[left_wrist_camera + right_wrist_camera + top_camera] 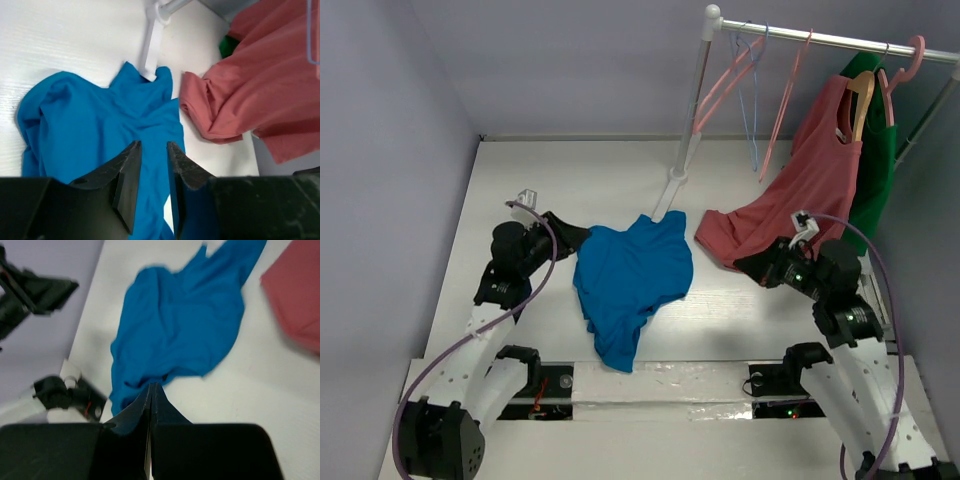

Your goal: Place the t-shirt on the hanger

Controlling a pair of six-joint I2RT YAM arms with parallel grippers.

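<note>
Left wrist view: the left gripper (152,172) stands a narrow gap open, with nothing between its fingers (127,175); it is poised over the t-shirt (100,120), and contact cannot be confirmed. In the top view this gripper (565,238) sits just beside the garment's left edge. The right gripper (151,395) is fully closed, fingers pressed together, empty, and clear of the fabric.

The t-shirt (635,270) lies crumpled on the table (520,180) between the two arms. Its long axis runs from the near left to the far right, and the far end overlaps the rack foot (670,195). Collar and sleeves cannot be told apart in the folds.

A pink hanger (729,85) hangs tilted on the rail (820,40), well apart from the shirt. The salmon top (810,190) trails onto the table beside it. The right wrist picture is blurred, and the left gripper's fingers cover the shirt's near part.
</note>
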